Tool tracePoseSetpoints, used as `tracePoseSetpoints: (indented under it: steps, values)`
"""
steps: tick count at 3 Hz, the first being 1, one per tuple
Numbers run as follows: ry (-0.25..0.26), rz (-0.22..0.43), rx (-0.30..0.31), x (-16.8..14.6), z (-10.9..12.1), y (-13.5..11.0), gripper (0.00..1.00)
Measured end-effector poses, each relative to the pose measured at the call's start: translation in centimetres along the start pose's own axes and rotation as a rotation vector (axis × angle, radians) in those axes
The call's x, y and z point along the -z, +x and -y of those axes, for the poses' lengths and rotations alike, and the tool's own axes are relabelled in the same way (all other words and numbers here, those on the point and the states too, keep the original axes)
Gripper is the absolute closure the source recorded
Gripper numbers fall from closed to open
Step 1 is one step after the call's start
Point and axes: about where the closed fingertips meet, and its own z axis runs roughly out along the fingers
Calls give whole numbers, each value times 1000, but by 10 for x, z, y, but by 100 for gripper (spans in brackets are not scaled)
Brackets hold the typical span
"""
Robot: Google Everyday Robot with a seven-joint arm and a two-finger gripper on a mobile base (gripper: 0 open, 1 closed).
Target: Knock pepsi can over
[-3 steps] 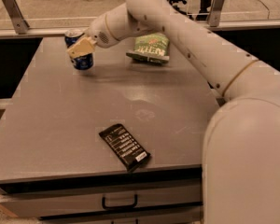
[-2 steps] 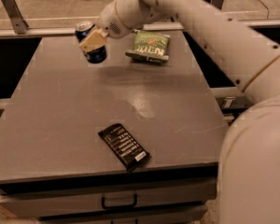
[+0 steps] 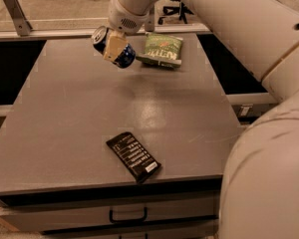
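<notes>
The pepsi can point(image 3: 126, 58) is blue with a silver top. It is held tilted, its top pointing up and to the left, above the far middle of the grey table point(image 3: 189, 113). My gripper point(image 3: 115, 48) is shut on the can, with a tan finger point(image 3: 113, 44) across its side. The white arm reaches in from the upper right.
A green snack bag point(image 3: 162, 50) lies at the table's far edge, just right of the can. A flat black packet point(image 3: 133, 157) lies near the front edge. A drawer with a handle point(image 3: 128, 216) sits under the tabletop. Dark gaps flank the table.
The gripper has carried the can off the far left of the table, to the right and upward. The can is tilted further over.
</notes>
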Motion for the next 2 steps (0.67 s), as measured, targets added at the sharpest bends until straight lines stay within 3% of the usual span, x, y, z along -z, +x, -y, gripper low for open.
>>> tracePoseSetpoints:
  steps: [1,2]
  values:
    - [-66,-153,123,-11,-19,4,82]
    - [-121,-233,237,-23,-39,-8,58]
